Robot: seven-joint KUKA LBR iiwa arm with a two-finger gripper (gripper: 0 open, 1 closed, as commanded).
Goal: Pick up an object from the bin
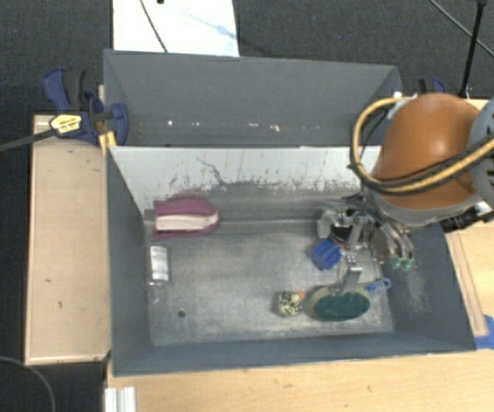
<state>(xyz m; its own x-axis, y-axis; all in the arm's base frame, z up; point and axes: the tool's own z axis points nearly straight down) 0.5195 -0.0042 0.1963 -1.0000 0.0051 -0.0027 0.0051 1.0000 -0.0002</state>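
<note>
The orange cover (427,148) on the arm's wrist sits highest, looming over the right side of the grey bin (256,101) with cables looped around it. Below it the gripper (353,277) hangs low over the floor's near right part. Its tip is just on the far side of a dark green oval pad (343,306) that lies flat there, and whether they touch is unclear. How far the gripper is open cannot be told, nor can I tell whether it has hold of anything.

A small blue piece (325,255) lies just left of the gripper. A little mottled ball (290,303) rests just left of the green pad. Well apart on the left, a maroon-and-white block (184,215) lies against the far wall, and a small pale packet (159,263) lies nearer, beside the left wall.
</note>
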